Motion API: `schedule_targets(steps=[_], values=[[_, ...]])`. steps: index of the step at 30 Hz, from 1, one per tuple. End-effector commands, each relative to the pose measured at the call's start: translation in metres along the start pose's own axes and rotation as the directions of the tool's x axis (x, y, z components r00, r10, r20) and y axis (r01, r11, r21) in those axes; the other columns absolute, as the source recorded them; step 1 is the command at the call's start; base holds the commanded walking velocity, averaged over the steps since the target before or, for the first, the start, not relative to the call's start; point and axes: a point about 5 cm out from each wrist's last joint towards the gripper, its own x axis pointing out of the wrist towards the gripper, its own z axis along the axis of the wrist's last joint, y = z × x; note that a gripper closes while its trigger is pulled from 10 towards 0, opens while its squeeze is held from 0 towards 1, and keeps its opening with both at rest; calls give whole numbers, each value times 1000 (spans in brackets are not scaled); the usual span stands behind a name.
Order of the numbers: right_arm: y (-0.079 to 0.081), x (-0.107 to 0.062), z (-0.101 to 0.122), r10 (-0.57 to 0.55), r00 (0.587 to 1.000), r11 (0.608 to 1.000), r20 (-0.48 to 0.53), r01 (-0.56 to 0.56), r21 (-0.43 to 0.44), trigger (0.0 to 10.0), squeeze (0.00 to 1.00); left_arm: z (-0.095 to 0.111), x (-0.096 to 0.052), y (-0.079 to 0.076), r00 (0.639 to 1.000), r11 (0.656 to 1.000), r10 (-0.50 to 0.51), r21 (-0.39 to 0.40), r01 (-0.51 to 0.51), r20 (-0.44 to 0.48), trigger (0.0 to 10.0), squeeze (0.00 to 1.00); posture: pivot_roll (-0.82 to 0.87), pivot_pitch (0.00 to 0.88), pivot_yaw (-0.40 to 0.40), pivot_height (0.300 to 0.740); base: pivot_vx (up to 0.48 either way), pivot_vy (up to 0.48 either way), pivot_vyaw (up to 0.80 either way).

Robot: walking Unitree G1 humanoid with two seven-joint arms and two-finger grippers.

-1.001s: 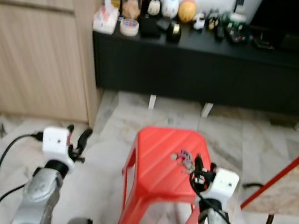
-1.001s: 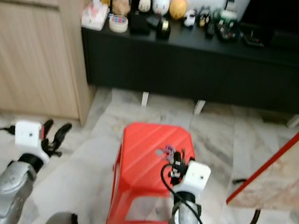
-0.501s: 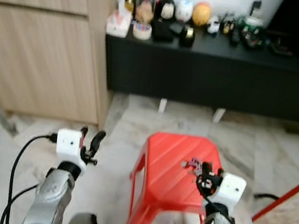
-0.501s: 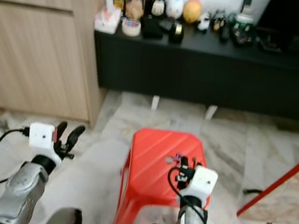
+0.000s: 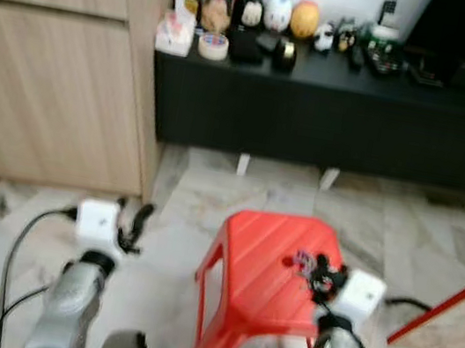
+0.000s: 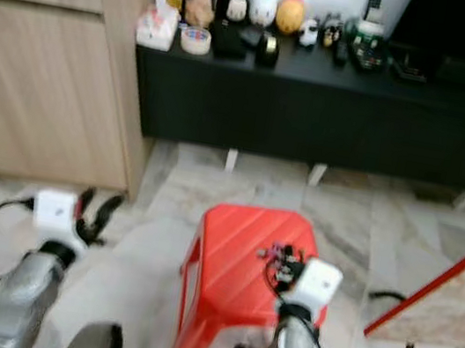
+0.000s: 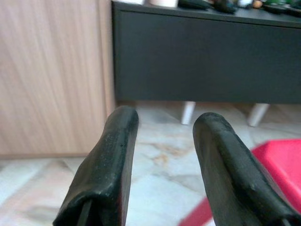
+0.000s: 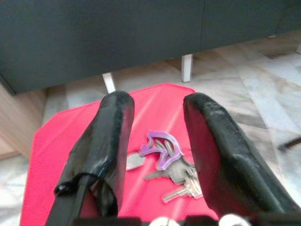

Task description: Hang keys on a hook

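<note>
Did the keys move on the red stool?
No. The keys lie at the same spot on the red stool, near its right edge; the camera shifted.

You see a red plastic stool (image 5: 266, 269) on the marble floor (image 5: 185, 193). Beyond it a long black cabinet (image 5: 332, 110) carries jars and figurines (image 5: 251, 12). A wooden cupboard (image 5: 54, 64) stands at its left end.
</note>
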Motion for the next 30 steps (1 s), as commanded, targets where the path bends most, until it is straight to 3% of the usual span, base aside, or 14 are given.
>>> schedule_targets(steps=[1,21,30], values=[[-5,-1,-3,-32,999,999,-20,32,19,10000,0,-2,1,-10,1000,999,-26,-19,26,-7,10000,0,98,63,-64,587,289,0,0],[-7,0,-5,-56,998,998,-28,57,37,10000,0,-1,1,-9,1000,1000,-24,-9,24,-3,10000,0,103,66,-61,587,314,0,0],[-5,-1,-7,-49,998,998,-35,51,41,10000,0,-1,1,-7,1000,1000,-23,18,23,-5,10000,0,105,67,-59,587,0,-71,0]])
